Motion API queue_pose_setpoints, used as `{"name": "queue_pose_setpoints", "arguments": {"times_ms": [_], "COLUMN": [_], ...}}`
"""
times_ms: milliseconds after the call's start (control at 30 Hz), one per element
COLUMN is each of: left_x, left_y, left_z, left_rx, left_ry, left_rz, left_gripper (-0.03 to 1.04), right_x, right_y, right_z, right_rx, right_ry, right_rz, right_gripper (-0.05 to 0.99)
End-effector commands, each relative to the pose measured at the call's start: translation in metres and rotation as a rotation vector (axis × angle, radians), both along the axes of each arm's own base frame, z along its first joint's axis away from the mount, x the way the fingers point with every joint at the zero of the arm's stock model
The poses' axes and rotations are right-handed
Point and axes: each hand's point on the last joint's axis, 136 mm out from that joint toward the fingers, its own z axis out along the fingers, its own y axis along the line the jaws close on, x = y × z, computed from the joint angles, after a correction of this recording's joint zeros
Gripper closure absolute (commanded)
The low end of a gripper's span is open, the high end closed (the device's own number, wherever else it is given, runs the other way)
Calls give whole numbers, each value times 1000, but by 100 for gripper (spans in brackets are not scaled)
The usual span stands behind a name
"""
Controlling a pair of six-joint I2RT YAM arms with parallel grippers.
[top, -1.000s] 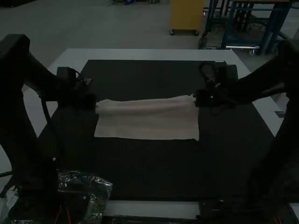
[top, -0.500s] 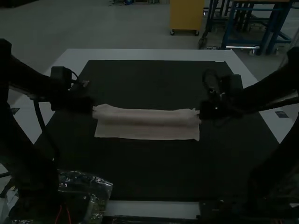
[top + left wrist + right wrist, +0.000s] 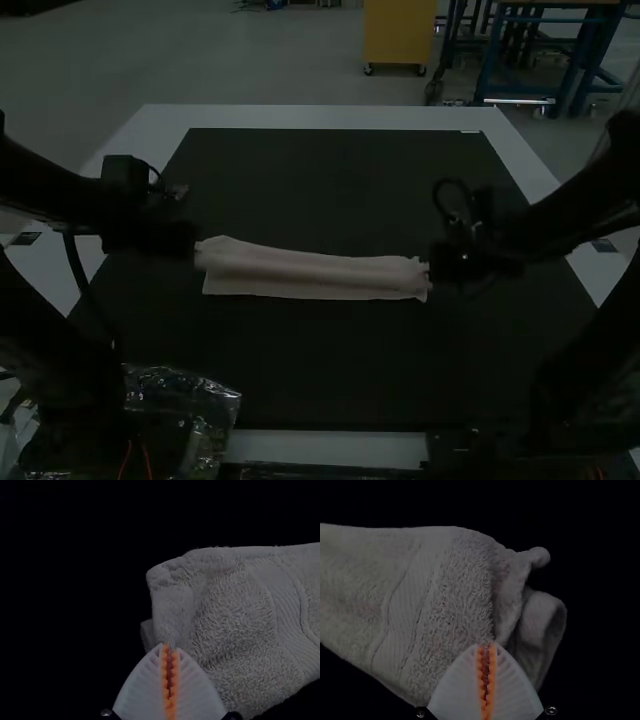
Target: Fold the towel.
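Left claw and right claw closed on opposite ends of the towel, stretched across mid tabletop – probably so the fold goes over straight, without sag or twist.

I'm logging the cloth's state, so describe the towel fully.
The towel is pale, looped terry cloth, with a smoother ribbed band near each end and a hemmed edge. It lies lengthwise from side to side across the dark mat as a long, narrow strip, partly folded over. The left gripper pinches one end and the right gripper the other, where the cloth curls loosely.
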Motion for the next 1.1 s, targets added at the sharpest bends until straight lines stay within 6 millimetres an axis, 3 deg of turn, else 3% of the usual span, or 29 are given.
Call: {"name": "queue_pose_setpoints", "arguments": {"times_ms": [0,133,233,300,400,667,1067], "left_x": [-6,-15,-15,-13,-6,10,11], "left_y": [12,11,9,9,6,20,20], "left_z": [-5,-15,-15,-13,-4,22,24], "left_rx": [64,61,47,41,8,-98,-99], "left_ry": [-7,9,3,-7,-44,-133,-141], "left_rz": [17,13,9,10,4,94,95], "left_gripper": [97,59,18,4,4,4,4], "right_x": [9,10,11,13,17,22,28], "right_y": [-18,-22,-23,-23,-21,-13,5], "right_z": [4,2,3,5,11,21,10], "right_rx": [-58,-75,-78,-74,-66,-43,-57], "right_ry": [-48,-52,-54,-56,-61,-85,-102], "right_rz": [-49,-65,-72,-77,-73,-57,-18], "right_gripper": [95,69,50,23,3,2,3]}}
